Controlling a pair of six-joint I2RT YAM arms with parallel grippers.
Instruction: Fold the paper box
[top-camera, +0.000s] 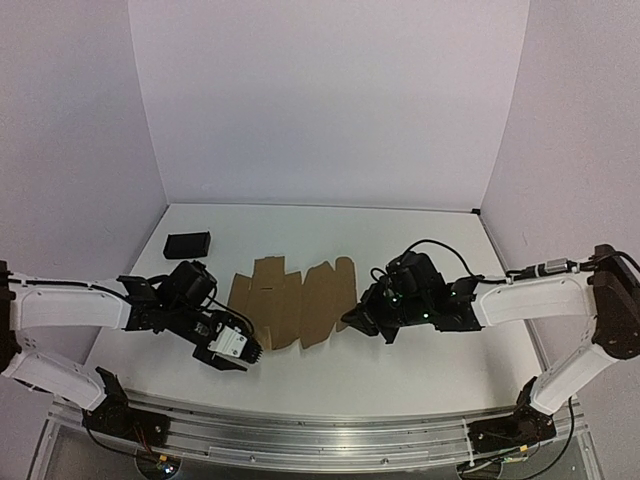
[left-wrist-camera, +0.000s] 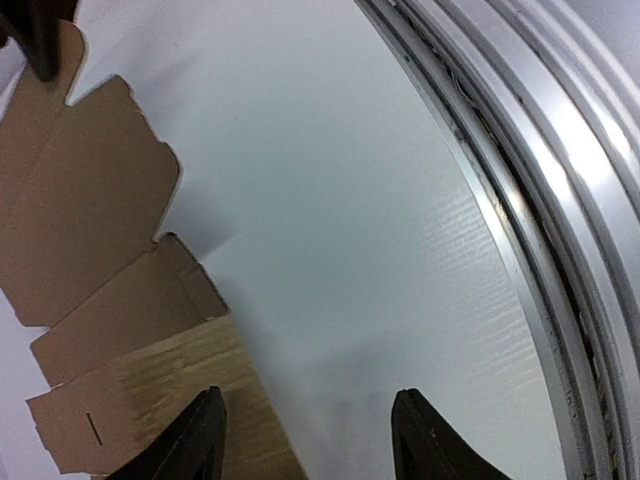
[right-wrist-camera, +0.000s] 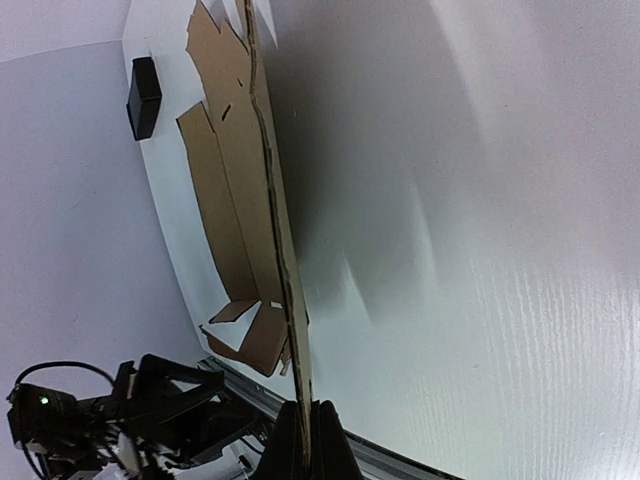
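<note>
At centre, paper box (top-camera: 290, 305), long axis left-right

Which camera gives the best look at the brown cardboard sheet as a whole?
Top external: almost the whole paper box shows as an unfolded sheet between the two arms, flaps and all. Left wrist catches several panels, cut off by the frame. Right wrist sees it nearly edge-on, running away from the right gripper, which pinches its edge.
</note>
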